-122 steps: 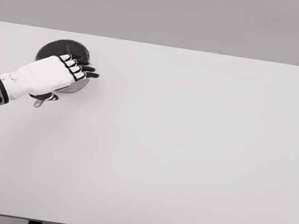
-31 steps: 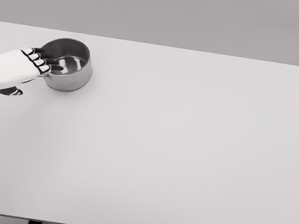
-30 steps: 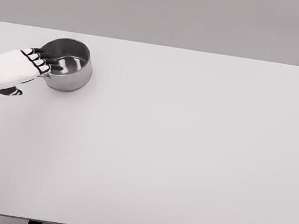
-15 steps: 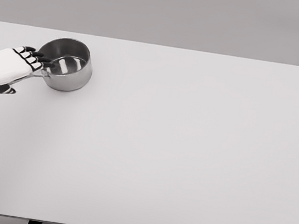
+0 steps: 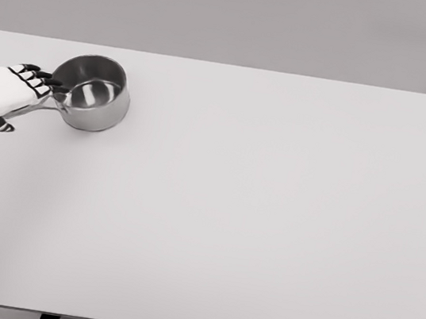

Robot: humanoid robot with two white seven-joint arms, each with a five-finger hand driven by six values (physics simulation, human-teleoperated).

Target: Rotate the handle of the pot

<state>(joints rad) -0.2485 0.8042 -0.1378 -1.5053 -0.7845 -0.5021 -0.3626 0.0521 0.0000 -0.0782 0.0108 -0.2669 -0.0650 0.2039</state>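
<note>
At the far left edge of the head view, the left robot hand (image 5: 3, 90) comes in over the table (image 5: 251, 229), its white back turned up and its dark-tipped fingers (image 5: 39, 79) pointing right toward the saucepan. The fingers lie side by side, curled down over the saucepan's handle (image 5: 47, 102), and a dark thumb tip shows below the palm, close to the tabletop. The handle is a thin metal bar that runs left and slightly toward the camera from the pan wall; most of it is hidden under the fingers, so whether the robot hand truly clamps it or merely rests on it cannot be told for certain, though the fingers look wrapped around it.

Just to the right sits the stainless steel saucepan (image 5: 94, 95), upright on the table in the far left part of its surface, near the back edge. It has no lid, and its shiny inside reflects light. The fingertips reach nearly to its left rim.

The rest of the white table stretches away to the right, with two dark legs visible at the bottom edge.
</note>
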